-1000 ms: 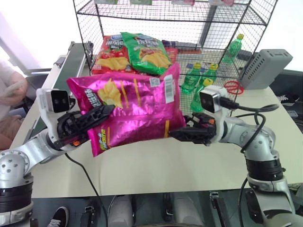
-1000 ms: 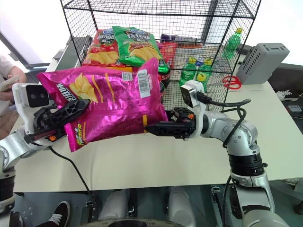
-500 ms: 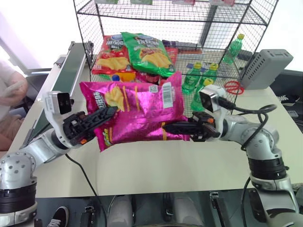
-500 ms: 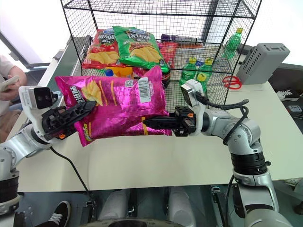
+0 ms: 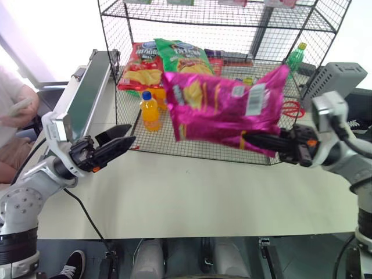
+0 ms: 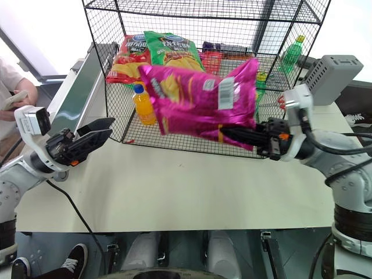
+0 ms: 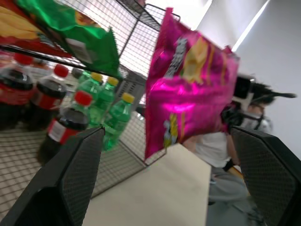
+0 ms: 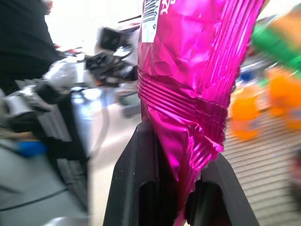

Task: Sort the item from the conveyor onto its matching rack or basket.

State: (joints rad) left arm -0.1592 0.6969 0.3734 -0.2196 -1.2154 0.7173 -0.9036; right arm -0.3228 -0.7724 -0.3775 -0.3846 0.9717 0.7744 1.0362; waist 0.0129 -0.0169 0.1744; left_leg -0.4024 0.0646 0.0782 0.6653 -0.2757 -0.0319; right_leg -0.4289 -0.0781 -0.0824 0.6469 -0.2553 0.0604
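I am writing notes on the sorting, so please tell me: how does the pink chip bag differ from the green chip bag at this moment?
The pink chip bag hangs in the air in front of the wire rack, pinched at its lower edge by the right gripper; the green chip bag lies inside the rack, leaning on a red bag. The pink one is magenta, the other green. Both are glossy bags picturing yellow chips.

No lettering on any bag or bottle is legible.
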